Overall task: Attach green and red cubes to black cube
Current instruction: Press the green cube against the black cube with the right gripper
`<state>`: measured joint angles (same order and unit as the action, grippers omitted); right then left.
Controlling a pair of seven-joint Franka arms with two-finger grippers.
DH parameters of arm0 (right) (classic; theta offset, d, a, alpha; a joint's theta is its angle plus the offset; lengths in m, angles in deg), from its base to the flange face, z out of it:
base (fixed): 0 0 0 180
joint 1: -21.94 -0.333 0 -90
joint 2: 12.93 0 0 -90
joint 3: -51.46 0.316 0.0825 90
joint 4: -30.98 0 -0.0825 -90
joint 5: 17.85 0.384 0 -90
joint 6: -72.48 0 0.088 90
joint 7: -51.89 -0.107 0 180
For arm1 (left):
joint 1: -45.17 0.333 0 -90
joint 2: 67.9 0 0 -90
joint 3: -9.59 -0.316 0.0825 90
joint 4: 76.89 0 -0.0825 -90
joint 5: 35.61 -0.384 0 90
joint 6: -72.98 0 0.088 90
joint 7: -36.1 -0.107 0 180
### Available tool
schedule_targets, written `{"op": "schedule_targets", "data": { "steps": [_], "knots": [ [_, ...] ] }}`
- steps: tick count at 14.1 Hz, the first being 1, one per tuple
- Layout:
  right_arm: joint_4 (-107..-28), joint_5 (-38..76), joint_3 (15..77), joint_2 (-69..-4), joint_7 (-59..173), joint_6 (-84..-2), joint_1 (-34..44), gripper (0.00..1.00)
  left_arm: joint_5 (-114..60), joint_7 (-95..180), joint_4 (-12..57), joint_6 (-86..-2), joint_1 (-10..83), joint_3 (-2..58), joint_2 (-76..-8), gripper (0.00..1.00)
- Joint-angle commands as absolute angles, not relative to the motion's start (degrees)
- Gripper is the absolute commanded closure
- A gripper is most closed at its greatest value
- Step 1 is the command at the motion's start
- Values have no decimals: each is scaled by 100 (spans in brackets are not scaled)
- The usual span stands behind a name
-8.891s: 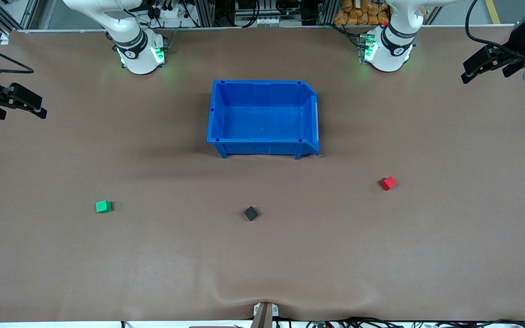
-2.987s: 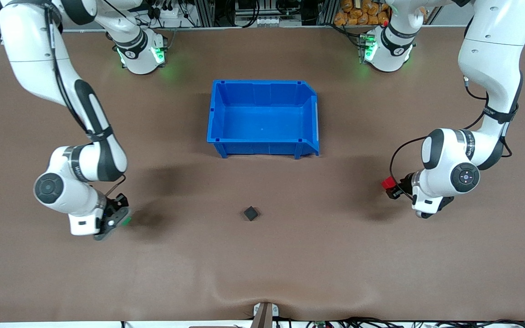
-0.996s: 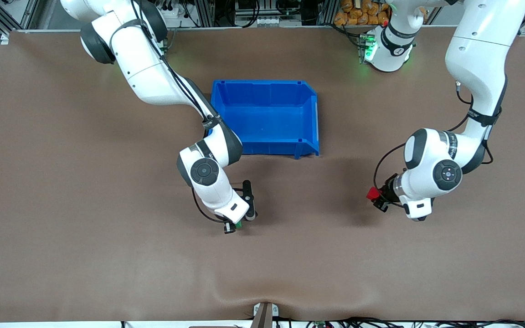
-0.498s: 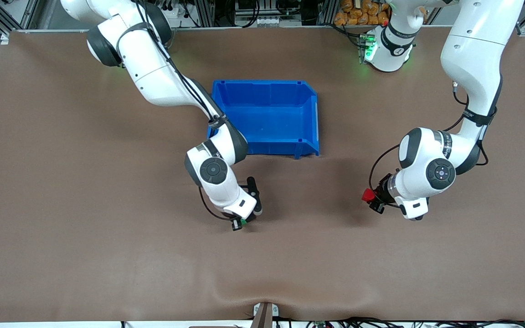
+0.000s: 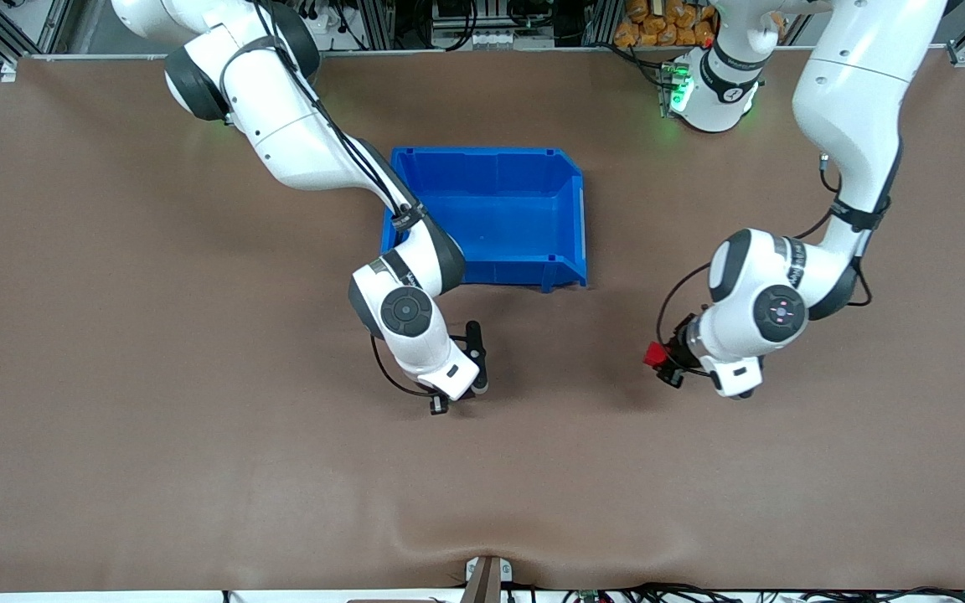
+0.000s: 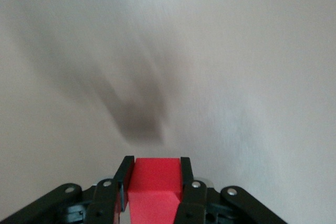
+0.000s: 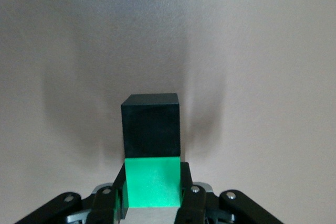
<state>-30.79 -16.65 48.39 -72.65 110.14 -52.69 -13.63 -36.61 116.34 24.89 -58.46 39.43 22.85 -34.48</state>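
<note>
My right gripper (image 5: pixel 454 397) is low over the middle of the table and shut on the green cube (image 7: pixel 152 184). In the right wrist view the green cube's front face touches the black cube (image 7: pixel 151 124), which sits on the mat. In the front view both of these cubes are hidden under the right hand. My left gripper (image 5: pixel 663 363) is shut on the red cube (image 5: pixel 652 355) and holds it well above the mat, toward the left arm's end, apart from the other two. The red cube also shows between the fingers in the left wrist view (image 6: pixel 155 182).
An empty blue bin (image 5: pixel 482 152) stands farther from the front camera than both grippers. The right arm's forearm passes over the bin's corner at the right arm's end. Brown mat (image 5: pixel 198 469) lies all around.
My right gripper has carried the green cube up against the black cube, which it now hides in the front view. My left gripper has moved the red cube toward the table's middle.
</note>
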Motion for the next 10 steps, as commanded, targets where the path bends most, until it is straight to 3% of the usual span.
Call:
{"op": "schedule_targets", "data": {
  "steps": [1,2,3,7,10],
  "knots": [
    [-3134,-1486,4839,-7269,10384,-4723,-1471,88,-3605,11731,2331,-5579,3832,2453,-3521,100],
    [-3134,-1486,4839,-7269,10340,-4722,-1471,56,-3596,11749,2226,-5483,3823,2514,-3512,100],
    [-3134,-1477,4839,-7278,10348,-4740,-1462,1,-3535,11740,2103,-5369,3823,2593,-3477,100],
    [-3134,-1460,4839,-7094,10331,-4696,-1453,0,-3157,11670,1839,-5306,3613,2656,-3310,100],
    [-3134,-1477,4813,-6839,10033,-4117,-1366,0,-3148,11670,1576,-5306,3454,2656,-3134,100]
  ]
}}
